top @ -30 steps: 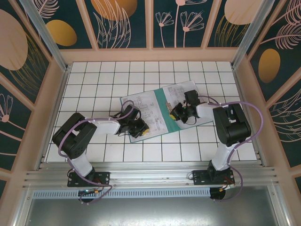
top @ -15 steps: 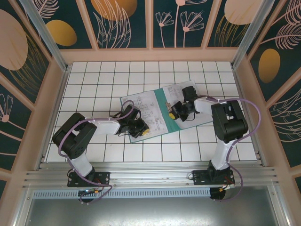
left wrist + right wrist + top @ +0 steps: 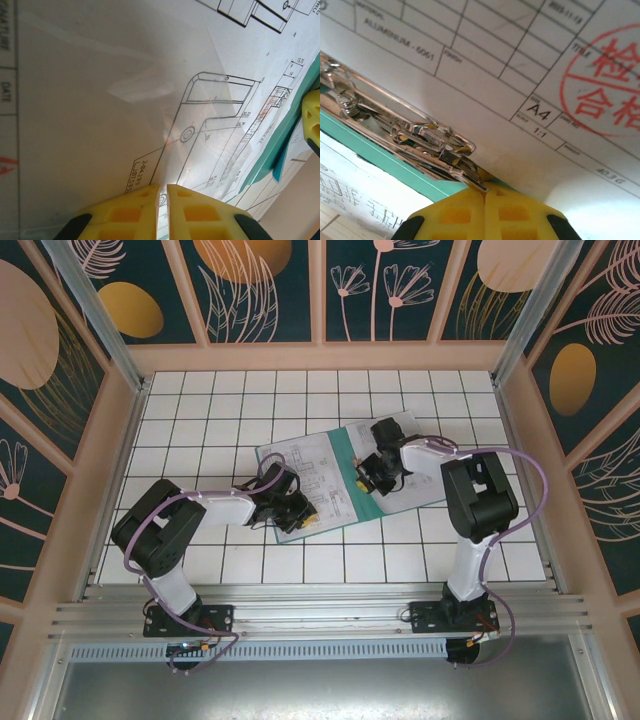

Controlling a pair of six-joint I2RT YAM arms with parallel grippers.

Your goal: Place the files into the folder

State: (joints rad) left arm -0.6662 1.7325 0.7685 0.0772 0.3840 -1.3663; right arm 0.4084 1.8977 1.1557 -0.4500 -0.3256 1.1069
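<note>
The teal folder [image 3: 345, 452] lies open in the middle of the tiled table, with white printed files [image 3: 300, 465] spread over both halves. My left gripper [image 3: 303, 515] sits at the near edge of the left-hand sheets. In the left wrist view its yellow jaws [image 3: 163, 192] are slightly open over a sheet [image 3: 100, 100], with the folder's teal edge [image 3: 280, 145] behind. My right gripper [image 3: 368, 477] is over the folder's spine. In the right wrist view it [image 3: 485, 192] is shut, its tips against the end of the metal clip [image 3: 420, 132], beside a stamped sheet [image 3: 530, 75].
White tiled table [image 3: 220, 410] with free room on all sides of the folder. Wooden rails and patterned walls [image 3: 320, 355] enclose it at the back and both sides. A metal rail [image 3: 320, 615] with both arm bases runs along the near edge.
The right arm's wrist has swung up and left over the folder's right half, and its gripper has shifted slightly toward the spine. The left arm has not moved.
</note>
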